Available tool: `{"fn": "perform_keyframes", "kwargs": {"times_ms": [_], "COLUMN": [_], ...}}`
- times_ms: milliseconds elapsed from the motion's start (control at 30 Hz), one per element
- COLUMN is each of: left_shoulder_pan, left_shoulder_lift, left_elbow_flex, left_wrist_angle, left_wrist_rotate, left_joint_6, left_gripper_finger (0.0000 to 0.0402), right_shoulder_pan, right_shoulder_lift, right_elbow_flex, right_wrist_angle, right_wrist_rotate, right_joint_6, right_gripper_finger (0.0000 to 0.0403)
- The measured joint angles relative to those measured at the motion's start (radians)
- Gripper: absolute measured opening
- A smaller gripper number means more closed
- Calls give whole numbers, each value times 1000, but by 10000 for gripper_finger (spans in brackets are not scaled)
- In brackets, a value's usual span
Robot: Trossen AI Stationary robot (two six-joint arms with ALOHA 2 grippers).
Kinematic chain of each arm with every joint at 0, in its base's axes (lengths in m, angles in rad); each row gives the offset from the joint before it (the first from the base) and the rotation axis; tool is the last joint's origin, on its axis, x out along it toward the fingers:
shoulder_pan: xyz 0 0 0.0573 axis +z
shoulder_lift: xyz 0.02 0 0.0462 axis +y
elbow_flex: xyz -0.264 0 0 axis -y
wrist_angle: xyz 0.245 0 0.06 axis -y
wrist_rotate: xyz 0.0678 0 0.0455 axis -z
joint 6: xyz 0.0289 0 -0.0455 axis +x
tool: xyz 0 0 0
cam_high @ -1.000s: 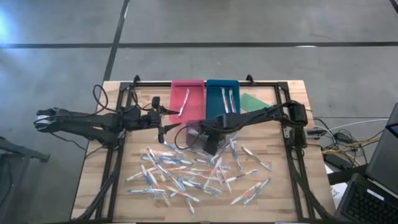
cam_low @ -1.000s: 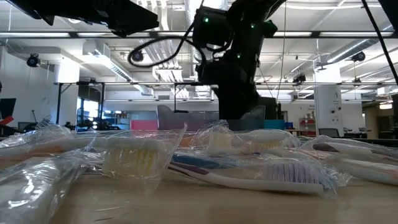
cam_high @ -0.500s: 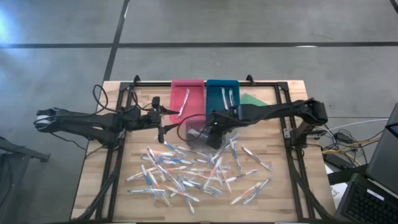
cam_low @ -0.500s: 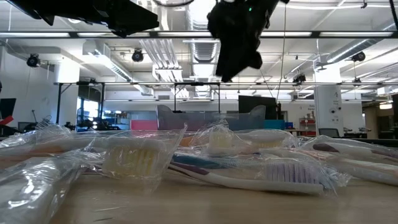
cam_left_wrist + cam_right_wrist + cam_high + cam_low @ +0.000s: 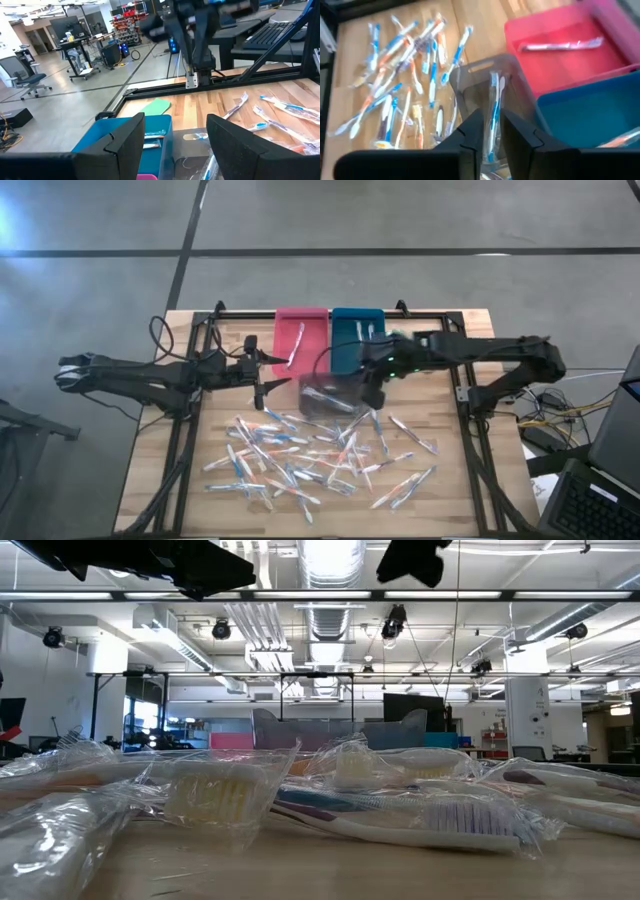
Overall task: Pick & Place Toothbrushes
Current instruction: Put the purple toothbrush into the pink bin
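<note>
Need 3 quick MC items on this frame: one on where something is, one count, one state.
1. Where is the flat green piece?
A. In the red tray
B. Lying beside the blue tray
C. On the toothbrush pile

2. How many toothbrushes lie in the red tray?
A. None
B. One
C. Four

3. How is the left gripper?
A. Open, holding nothing
B. Shut on a toothbrush
C. Shut on a tray rim

Answers:
1 B: the green piece lies flat next to the blue tray, outside it.
2 B: a single toothbrush lies across the red tray.
3 A: the left gripper has its fingers wide apart with nothing between them.
</note>
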Motion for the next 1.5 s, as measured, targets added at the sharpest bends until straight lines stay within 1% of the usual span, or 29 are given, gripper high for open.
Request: {"fn": "perform_keyframes", "kwargs": {"times_ms": [200, 467, 733, 967, 1167, 1500], "left_shoulder_pan": [0, 0, 0, 0, 0, 0], "left_shoulder_lift": [0, 0, 0, 0, 0, 0], "left_elbow_flex": [0, 0, 0, 0, 0, 0], "left_wrist_angle": [0, -1, -1, -1, -1, -2], "left_wrist_rotate": [0, 0, 0, 0, 0, 0], "left_joint_6": [0, 0, 0, 0, 0, 0], "left_gripper_finger": [218, 218, 218, 218, 218, 218], "right_shoulder_pan": [0, 0, 0, 0, 0, 0], "right_shoulder_lift": [-119, -268, -365, -409, -424, -414], "right_elbow_flex": [0, -1, -1, -1, -1, -22], "right_wrist_angle": [-47, -66, -67, -68, -107, -138], "right_wrist_rotate": [0, 1, 2, 2, 1, 2], "right_joint_6": [-72, -182, -337, -401, -401, -398], "right_gripper_finger": [31, 10, 15, 24, 10, 9]}}
